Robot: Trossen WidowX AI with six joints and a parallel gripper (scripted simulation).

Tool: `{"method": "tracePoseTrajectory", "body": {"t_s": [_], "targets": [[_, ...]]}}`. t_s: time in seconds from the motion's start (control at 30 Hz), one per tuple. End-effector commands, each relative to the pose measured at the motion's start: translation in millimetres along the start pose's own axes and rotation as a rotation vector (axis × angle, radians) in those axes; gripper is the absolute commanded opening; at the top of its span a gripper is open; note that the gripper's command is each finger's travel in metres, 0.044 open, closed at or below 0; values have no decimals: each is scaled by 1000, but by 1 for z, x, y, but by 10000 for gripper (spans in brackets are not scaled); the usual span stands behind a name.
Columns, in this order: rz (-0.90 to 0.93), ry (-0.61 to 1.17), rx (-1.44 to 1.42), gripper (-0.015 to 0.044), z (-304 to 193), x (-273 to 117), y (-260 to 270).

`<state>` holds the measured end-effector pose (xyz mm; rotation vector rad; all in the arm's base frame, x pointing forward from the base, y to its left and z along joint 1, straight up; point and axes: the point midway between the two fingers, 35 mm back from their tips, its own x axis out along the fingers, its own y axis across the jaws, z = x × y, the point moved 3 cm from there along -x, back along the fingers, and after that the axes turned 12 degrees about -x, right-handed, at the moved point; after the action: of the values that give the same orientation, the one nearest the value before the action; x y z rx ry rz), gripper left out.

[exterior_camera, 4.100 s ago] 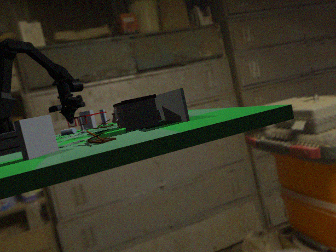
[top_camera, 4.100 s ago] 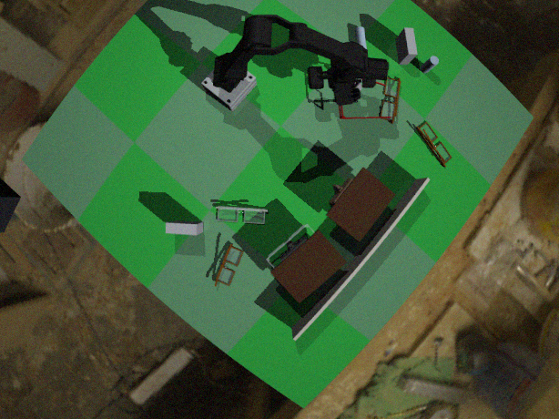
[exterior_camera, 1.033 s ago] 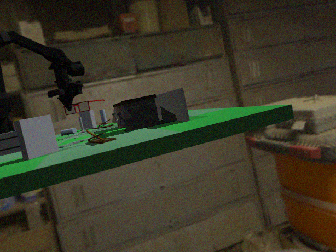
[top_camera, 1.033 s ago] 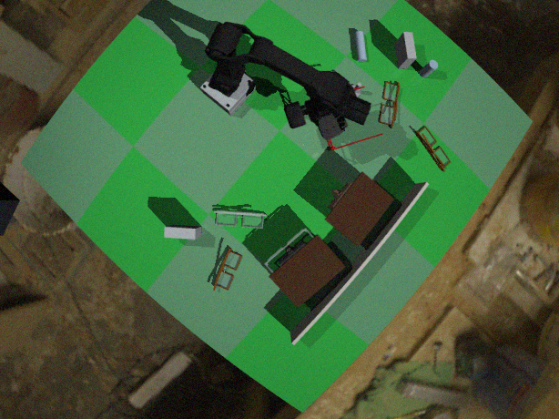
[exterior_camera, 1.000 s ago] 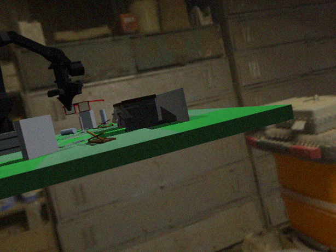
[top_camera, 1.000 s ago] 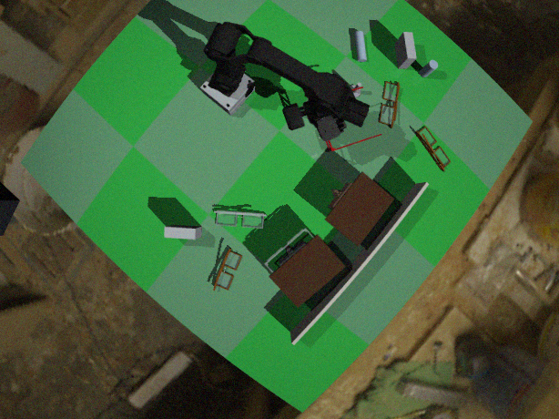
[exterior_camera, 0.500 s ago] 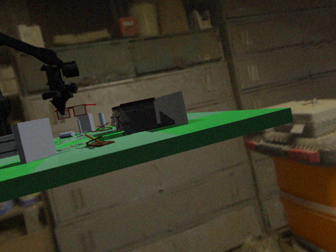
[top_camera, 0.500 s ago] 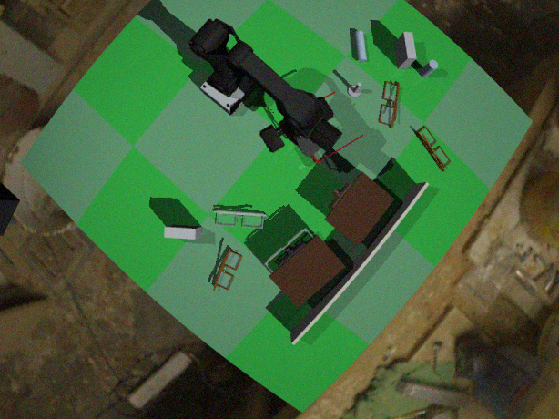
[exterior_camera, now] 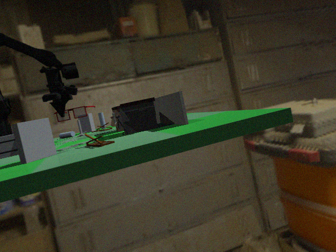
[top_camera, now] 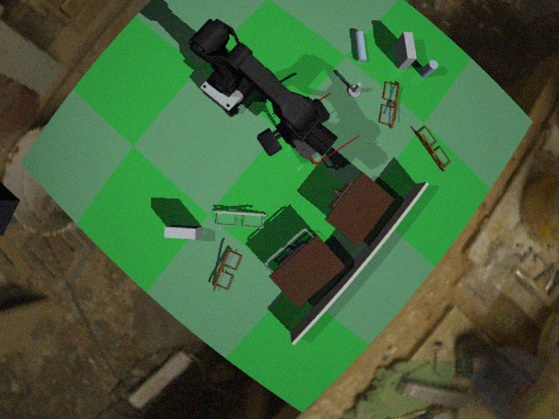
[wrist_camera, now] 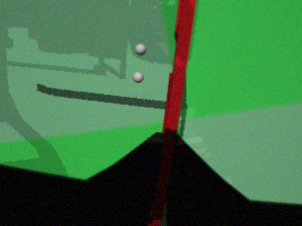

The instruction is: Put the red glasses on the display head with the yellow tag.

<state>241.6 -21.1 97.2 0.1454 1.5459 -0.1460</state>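
My gripper (top_camera: pixel 313 158) (exterior_camera: pixel 60 112) (wrist_camera: pixel 165 142) is shut on the red glasses (top_camera: pixel 342 147) (exterior_camera: pixel 80 108) and holds them in the air above the table. In the wrist view the red frame (wrist_camera: pixel 180 72) runs upright out from between the black fingers. Two brown-topped display heads stand against a white-edged backboard (top_camera: pixel 368 253). The nearer head (top_camera: pixel 359 206) lies just beyond my gripper and looks bare. The farther head (top_camera: pixel 308 270) has a grey frame (top_camera: pixel 288 250) at its front. In the side view the heads (exterior_camera: pixel 137 118) are one dark block. I see no yellow tag.
Brown glasses (top_camera: pixel 388 104) (top_camera: pixel 433 147) (top_camera: pixel 228 266) and a grey pair (top_camera: pixel 238 213) lie on the checkered table. Grey blocks (top_camera: pixel 182 232) (top_camera: pixel 405 49), two cylinders (top_camera: pixel 360 45) (top_camera: pixel 428 67) and a small round-headed pin (top_camera: pixel 353 89) stand around.
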Motion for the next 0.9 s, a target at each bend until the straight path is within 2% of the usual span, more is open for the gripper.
{"method": "tracePoseTrajectory", "body": {"t_s": [0.0, 0.87], "targets": [[-3, 0, -5, 0, 0, 6, -1], [-3, 0, -5, 0, 3, 34, 0]]}}
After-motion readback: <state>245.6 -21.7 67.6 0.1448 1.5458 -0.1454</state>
